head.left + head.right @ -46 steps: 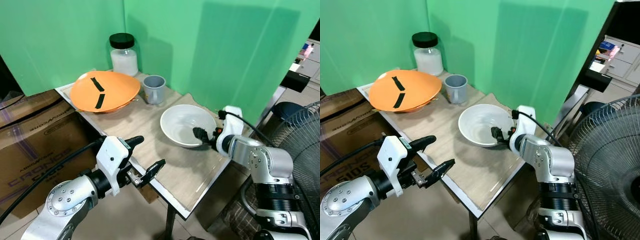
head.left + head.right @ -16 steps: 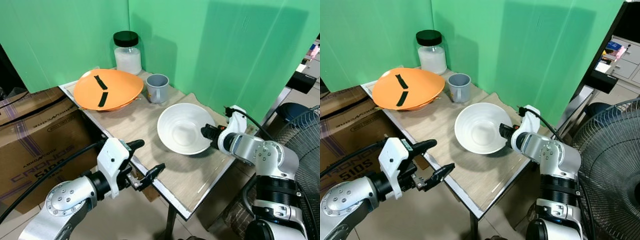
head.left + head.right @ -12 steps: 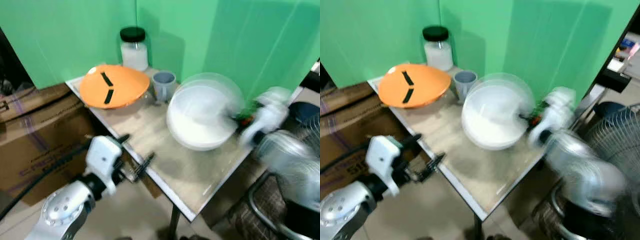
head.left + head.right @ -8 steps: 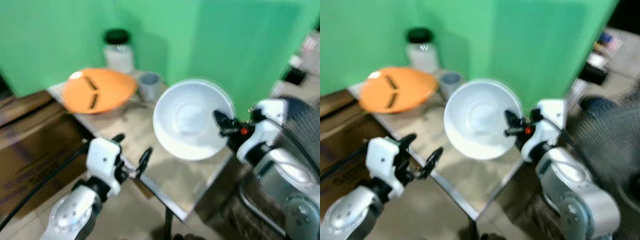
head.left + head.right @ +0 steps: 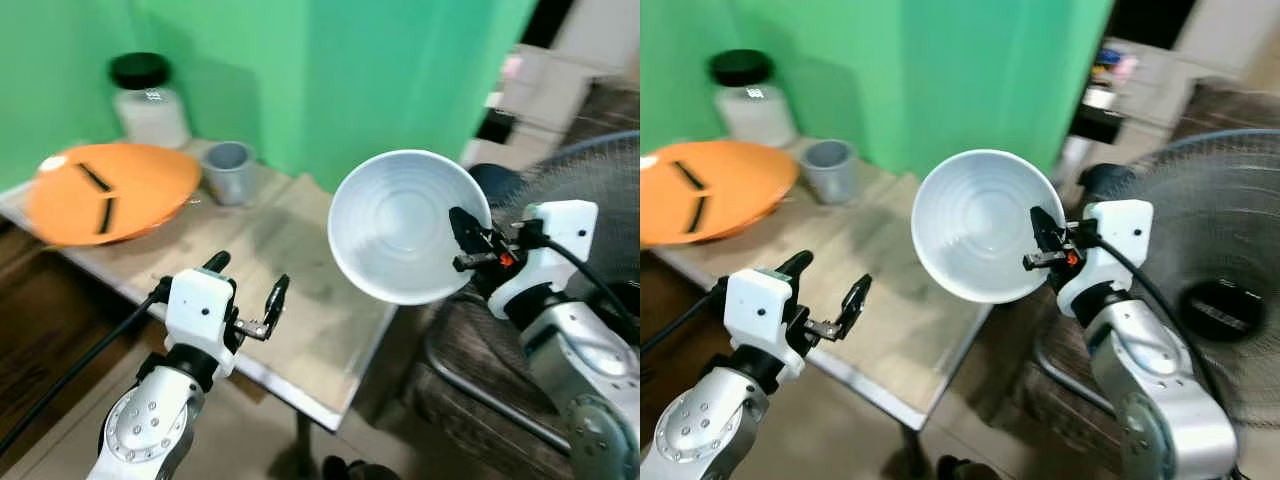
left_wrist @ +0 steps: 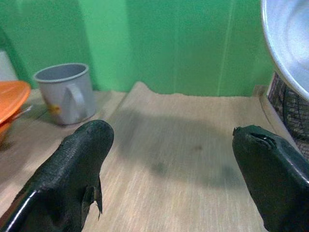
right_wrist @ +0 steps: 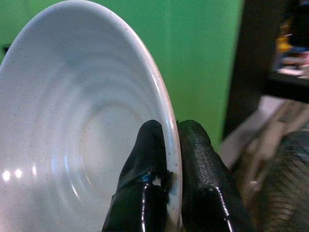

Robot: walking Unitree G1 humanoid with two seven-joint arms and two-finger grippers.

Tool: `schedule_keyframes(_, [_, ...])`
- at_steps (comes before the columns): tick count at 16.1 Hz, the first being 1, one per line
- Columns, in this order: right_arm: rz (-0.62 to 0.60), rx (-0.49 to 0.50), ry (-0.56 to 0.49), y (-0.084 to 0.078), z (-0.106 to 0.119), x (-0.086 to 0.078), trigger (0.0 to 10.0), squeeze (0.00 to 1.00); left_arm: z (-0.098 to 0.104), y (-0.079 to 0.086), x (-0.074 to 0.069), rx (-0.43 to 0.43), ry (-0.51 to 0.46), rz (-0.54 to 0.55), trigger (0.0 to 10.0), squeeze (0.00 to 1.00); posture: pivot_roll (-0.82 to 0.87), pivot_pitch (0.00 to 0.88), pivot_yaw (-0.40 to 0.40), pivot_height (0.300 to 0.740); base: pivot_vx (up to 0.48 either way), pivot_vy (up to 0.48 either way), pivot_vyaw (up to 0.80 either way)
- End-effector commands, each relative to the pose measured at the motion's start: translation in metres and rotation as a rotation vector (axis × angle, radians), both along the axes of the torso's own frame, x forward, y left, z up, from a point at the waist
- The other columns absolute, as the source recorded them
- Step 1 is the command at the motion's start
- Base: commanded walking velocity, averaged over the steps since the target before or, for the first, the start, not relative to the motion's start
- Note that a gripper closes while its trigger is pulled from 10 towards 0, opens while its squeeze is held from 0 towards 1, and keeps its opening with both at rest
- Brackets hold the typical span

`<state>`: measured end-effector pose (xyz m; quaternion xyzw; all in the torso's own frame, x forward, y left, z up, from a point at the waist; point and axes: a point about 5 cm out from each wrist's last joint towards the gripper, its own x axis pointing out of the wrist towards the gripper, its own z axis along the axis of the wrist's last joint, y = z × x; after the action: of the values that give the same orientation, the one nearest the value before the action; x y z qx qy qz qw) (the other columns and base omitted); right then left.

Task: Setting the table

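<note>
A corner screened in green, with a wooden table and a fan.

Green screens (image 5: 330,70) stand behind the wood-grain table (image 5: 300,300), which has a pale edge and a dark leg. A wire-guarded fan (image 5: 1210,260) is on the right, and blurred pale drawers (image 5: 1130,70) sit beyond it. The floor (image 5: 870,440) under the table is brownish.

I see a glossy, faintly speckled ceramic-looking white bowl (image 7: 82,130), a matt wood-grain table (image 6: 183,164), a dull grey mug (image 6: 65,92), and rough black rubbery fingers (image 6: 67,174) on my left gripper (image 5: 245,295).
</note>
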<state>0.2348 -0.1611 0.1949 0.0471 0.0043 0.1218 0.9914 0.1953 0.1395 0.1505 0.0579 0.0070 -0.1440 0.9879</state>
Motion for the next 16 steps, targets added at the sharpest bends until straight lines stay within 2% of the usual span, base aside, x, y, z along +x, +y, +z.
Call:
schedule_keyframes(1, [-0.020,-0.002,-0.026,-0.001,0.002,0.001,10.0,0.00,0.005,0.000,0.001,0.006,-0.038,0.017,10.0,0.41,0.04,0.000,-0.052,0.740,0.000,0.000,-0.80])
schedule_keyframes(2, [-0.005,0.006,-0.041,0.001,0.004,-0.001,10.0,0.00,0.012,0.003,0.004,-0.002,-0.081,0.057,10.0,0.41,0.04,0.000,-0.061,0.740,0.000,0.000,-0.80])
schedule_keyframes(6, [0.007,-0.003,-0.057,0.005,0.003,0.000,10.0,0.00,0.010,0.010,0.002,0.011,-0.086,0.100,10.0,0.42,0.04,0.000,-0.062,0.740,0.000,0.000,-0.80])
schedule_keyframes(9, [-0.023,0.021,-0.041,0.000,0.002,0.000,10.0,0.00,0.014,0.012,0.003,-0.002,-0.103,0.121,10.0,0.42,0.04,0.000,-0.075,0.740,0.000,0.000,-0.80])
schedule_keyframes(16, [-0.019,0.057,-0.078,0.005,0.010,0.007,10.0,0.00,0.016,0.018,0.002,-0.021,-0.123,0.171,10.0,0.42,0.04,0.000,-0.078,0.740,0.000,0.000,-0.80])
